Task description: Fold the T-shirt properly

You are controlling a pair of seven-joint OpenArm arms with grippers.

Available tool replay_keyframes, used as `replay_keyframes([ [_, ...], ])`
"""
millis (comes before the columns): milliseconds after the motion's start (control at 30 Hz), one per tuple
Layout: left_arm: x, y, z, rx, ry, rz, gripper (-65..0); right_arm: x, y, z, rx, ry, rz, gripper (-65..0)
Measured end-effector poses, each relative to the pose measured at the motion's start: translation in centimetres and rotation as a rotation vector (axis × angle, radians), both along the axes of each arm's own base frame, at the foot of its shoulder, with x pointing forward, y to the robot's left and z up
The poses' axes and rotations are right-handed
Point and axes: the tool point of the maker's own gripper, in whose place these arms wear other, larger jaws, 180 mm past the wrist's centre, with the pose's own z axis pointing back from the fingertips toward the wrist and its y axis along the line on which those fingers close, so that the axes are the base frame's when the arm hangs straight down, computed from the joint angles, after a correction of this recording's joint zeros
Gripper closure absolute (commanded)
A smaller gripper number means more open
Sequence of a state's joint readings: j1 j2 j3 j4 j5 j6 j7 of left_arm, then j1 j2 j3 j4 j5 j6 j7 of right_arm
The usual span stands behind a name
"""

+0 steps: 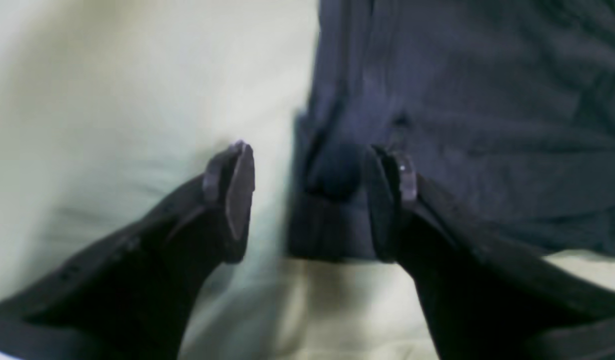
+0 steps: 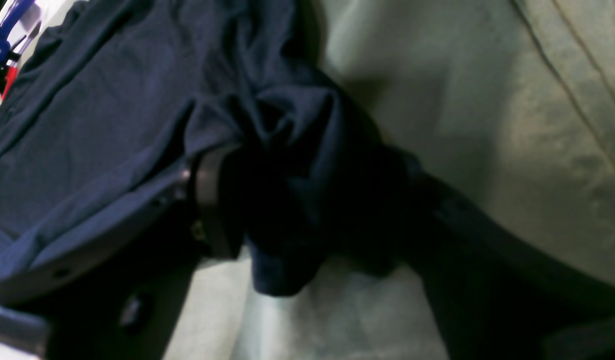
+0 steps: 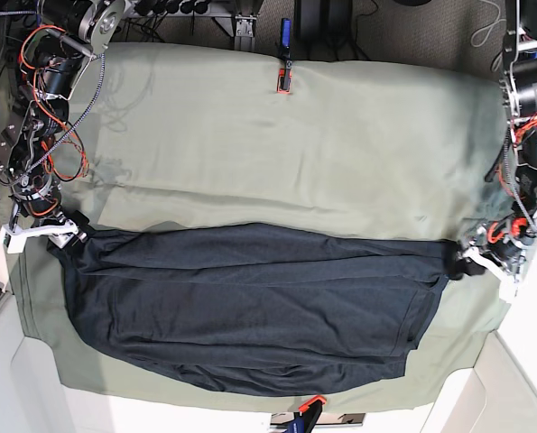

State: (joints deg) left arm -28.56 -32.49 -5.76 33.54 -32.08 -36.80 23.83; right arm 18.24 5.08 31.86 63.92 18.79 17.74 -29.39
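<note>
The dark navy T-shirt (image 3: 250, 307) lies spread wide across the near half of the table, with creases along its length. My left gripper (image 3: 462, 260) is at the shirt's right end. In the left wrist view it (image 1: 312, 165) stands open, with a ribbed cuff (image 1: 327, 225) between the fingers and one finger (image 1: 387, 200) held above the cloth. My right gripper (image 3: 69, 236) is at the shirt's left end. Its jaws (image 2: 312, 190) stand wide apart, and a bunched fold of the shirt (image 2: 287, 150) fills the gap and hangs a little below.
A sage-green cloth (image 3: 250, 144) covers the whole table. A red and blue clamp (image 3: 284, 77) holds it at the far edge, and another clamp (image 3: 306, 410) sits at the near edge. Arm links and wiring stand at the left side (image 3: 42, 90) and right side (image 3: 525, 135).
</note>
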Motion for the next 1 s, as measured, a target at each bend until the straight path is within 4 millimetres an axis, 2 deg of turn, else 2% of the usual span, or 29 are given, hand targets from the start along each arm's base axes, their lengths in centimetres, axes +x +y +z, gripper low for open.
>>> replay_keyframes([
  [33,-0.1,-0.8,-0.9,-0.014,0.001,0.004,-37.4,0.0,0.1,0.0,0.004,-0.003,0.004,-38.9],
  [100,0.2,-1.4,-1.3,-0.053,-0.033,0.036,-37.4,0.0,0.3,0.0,0.007,0.000,0.010,-38.9],
  [200,0.6,-2.2,-1.7,-0.076,-0.046,0.046,-37.4,0.0,0.6,-0.1,0.005,0.004,0.023,-38.9],
  [500,1.3,-7.3,-1.9,-0.227,-0.051,-0.011,-36.1,0.7,3.7,0.2,0.013,-0.009,0.123,-38.9],
  [567,1.4,-7.7,-1.9,-0.236,-0.052,-0.013,-27.0,0.7,3.8,0.2,0.014,-0.009,0.127,-38.8],
  [633,1.3,-7.8,-2.1,-0.230,-0.043,-0.017,-10.3,0.7,3.5,0.1,0.015,-0.002,0.109,-38.2],
  [667,1.2,-7.9,-2.2,-0.229,-0.041,-0.019,-2.4,0.7,3.3,-0.1,0.012,0.005,0.091,-34.5],
  [700,1.1,-7.8,-2.3,-0.225,-0.038,-0.021,0.0,0.6,3.1,-0.3,-0.003,0.018,0.081,-27.3],
  [767,1.1,-7.7,-2.4,-0.201,-0.030,-0.033,0.0,0.5,2.9,-0.6,-0.032,0.030,0.076,-5.6],
  [800,1.0,-7.6,-2.5,-0.192,-0.026,-0.037,0.0,0.3,2.9,-0.9,-0.045,0.043,0.079,0.0],
  [933,0.7,-7.1,-2.1,-0.152,0.015,-0.074,0.0,0.2,3.1,-0.8,-0.056,0.048,0.104,0.0],
  [1000,0.5,-6.7,-1.3,-0.112,0.026,-0.112,0.0,-0.1,3.1,-0.4,-0.069,0.061,0.124,0.0],
])
